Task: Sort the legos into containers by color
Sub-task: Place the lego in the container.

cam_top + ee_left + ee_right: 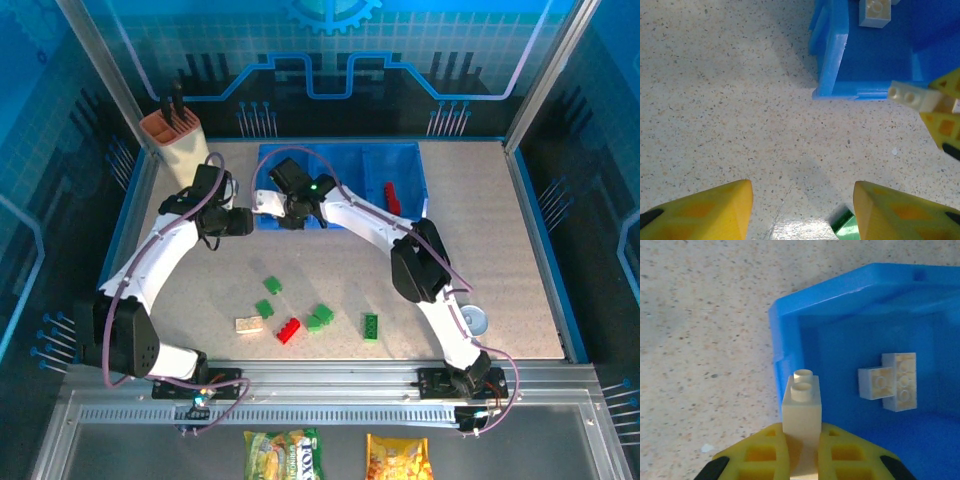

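Note:
My right gripper (801, 434) (291, 214) is shut on a cream lego (801, 399), holding it stud-up at the near-left corner of the blue containers (790, 325) (400, 158). Two cream legos (890, 380) lie in that left bin. A red lego (392, 195) lies in a bin further right. My left gripper (802, 205) (240, 222) hovers open over bare table just left of the containers (832, 55), nothing between its fingers. A green lego (845, 227) peeks in beside its right finger. The held cream lego (910, 95) is at the right edge of the left wrist view.
Loose on the near table lie several green legos (320, 317), a red one (288, 330) and a cream one (249, 324). A knife block (175, 140) stands back left. A tin can (474, 320) sits beside the right arm. Snack packets (285, 455) lie below the rail.

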Controlling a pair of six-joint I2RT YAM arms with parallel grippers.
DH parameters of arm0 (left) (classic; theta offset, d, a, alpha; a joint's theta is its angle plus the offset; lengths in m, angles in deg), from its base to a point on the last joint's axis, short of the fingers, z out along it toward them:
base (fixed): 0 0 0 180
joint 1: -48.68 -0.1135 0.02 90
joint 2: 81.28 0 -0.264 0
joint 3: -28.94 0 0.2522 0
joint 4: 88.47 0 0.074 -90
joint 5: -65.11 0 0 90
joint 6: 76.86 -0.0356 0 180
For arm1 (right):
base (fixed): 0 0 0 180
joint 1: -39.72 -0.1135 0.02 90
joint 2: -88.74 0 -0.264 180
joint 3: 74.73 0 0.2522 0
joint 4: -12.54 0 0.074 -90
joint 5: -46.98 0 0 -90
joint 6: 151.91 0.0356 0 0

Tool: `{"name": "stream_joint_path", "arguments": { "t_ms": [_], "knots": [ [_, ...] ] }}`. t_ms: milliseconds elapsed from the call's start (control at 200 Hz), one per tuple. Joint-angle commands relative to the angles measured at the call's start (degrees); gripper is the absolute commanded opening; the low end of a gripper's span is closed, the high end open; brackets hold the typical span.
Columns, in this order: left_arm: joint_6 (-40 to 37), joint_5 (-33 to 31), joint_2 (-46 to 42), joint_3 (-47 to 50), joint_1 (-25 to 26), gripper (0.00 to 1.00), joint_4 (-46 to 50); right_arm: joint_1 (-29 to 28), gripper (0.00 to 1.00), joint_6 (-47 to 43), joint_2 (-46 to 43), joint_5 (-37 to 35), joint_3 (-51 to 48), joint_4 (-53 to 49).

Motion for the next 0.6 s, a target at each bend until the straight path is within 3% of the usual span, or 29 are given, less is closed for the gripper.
{"name": "stream_joint_path", "arguments": {
  "t_ms": [0, 595],
  "knots": [
    [0.61, -0.02, -1.45, 0.94, -0.36, 0.56, -0.45, 0.88, 0.12, -1.73, 2.17, -1.15, 3.62, -1.03],
    [0.70, -0.07, -1.32, 1.04, -0.36, 0.57, -0.38, 2.00, 0.16, -4.80, 8.80, -3.76, 7.76, -3.21]
  ]
}}
